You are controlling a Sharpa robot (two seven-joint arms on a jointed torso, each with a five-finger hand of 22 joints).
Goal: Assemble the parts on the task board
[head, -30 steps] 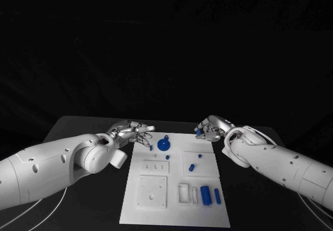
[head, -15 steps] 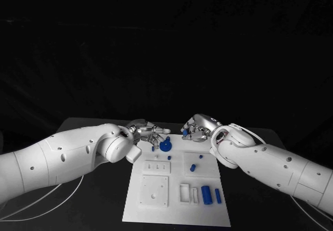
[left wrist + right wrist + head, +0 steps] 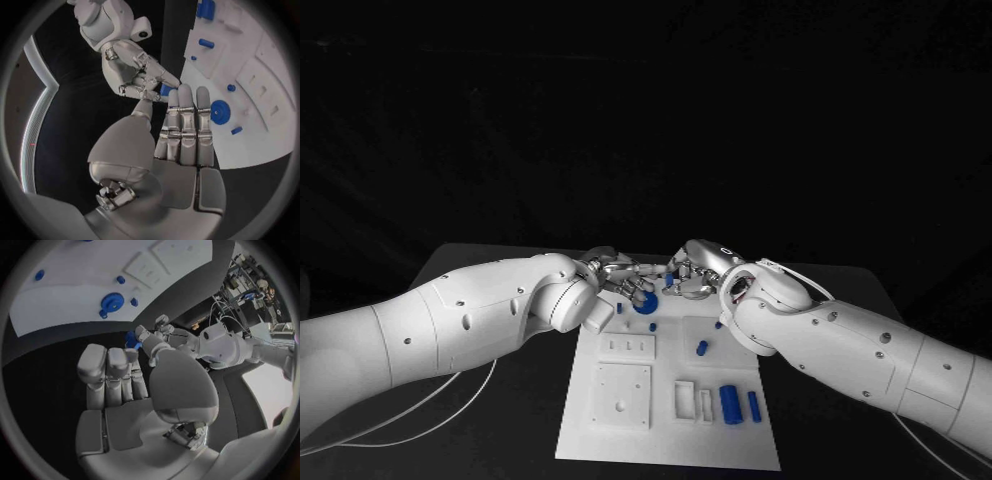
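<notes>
Hands meeting over task board, left wrist view reveals small blue part between fingertips

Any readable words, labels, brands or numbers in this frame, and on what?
None can be read. The task board, its blue parts such as the blue gear, and the left hand and right hand carry no readable markings.

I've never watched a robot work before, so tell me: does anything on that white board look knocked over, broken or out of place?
Nothing stands out. The task board lies flat, and its blue parts, such as the blue gear, sit tidily. Both hands meet above its far edge around a small blue part.
</notes>
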